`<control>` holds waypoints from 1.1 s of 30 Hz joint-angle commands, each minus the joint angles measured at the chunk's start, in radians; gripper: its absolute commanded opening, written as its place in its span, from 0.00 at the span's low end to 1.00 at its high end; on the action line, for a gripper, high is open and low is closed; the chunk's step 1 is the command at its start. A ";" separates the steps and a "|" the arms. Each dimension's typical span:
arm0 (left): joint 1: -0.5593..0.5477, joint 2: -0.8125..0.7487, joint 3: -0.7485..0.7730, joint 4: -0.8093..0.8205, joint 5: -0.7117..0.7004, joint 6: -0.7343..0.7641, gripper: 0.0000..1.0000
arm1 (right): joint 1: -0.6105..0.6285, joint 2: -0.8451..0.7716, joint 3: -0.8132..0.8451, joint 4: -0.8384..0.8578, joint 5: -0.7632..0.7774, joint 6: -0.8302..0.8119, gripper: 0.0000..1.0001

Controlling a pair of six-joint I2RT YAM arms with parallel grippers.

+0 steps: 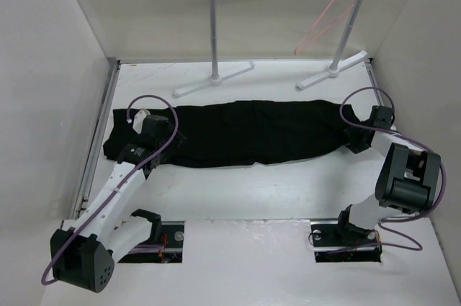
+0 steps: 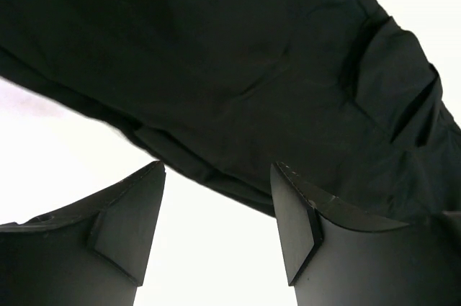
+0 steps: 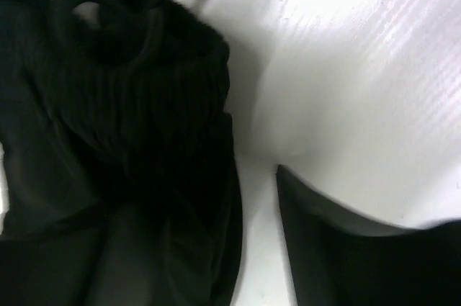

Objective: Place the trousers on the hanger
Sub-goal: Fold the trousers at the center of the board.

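Observation:
The black trousers lie flat across the table, stretched left to right. The pink-orange hanger hangs from the rack's bar at the back right. My left gripper is low over the trousers' left part. In the left wrist view it is open, with bare table between the fingers and the fabric's edge just past the tips. My right gripper is at the trousers' right end. In the right wrist view it is open beside the ribbed waistband and drawstring; its left finger is lost against the black fabric.
A white-and-silver garment rack with T-shaped feet stands at the back. White walls enclose the table on the left, back and right. Bare white table lies between the trousers and the arm bases.

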 commanded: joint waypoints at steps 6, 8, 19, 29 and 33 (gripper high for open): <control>0.024 0.202 0.010 0.197 -0.012 0.005 0.57 | -0.024 -0.030 0.012 0.045 0.046 0.025 0.12; 0.044 0.255 0.009 0.233 -0.012 0.007 0.56 | -0.024 -0.031 0.012 0.045 0.046 0.025 0.12; 0.041 0.349 -0.118 0.226 -0.024 -0.010 0.51 | -0.024 -0.031 0.012 0.045 0.046 0.025 0.12; -0.008 0.147 -0.171 0.102 -0.084 -0.064 0.53 | -0.024 -0.031 0.012 0.045 0.046 0.025 0.12; 0.015 0.075 -0.129 0.057 -0.095 -0.050 0.55 | -0.090 -0.454 -0.020 -0.164 0.120 0.028 0.07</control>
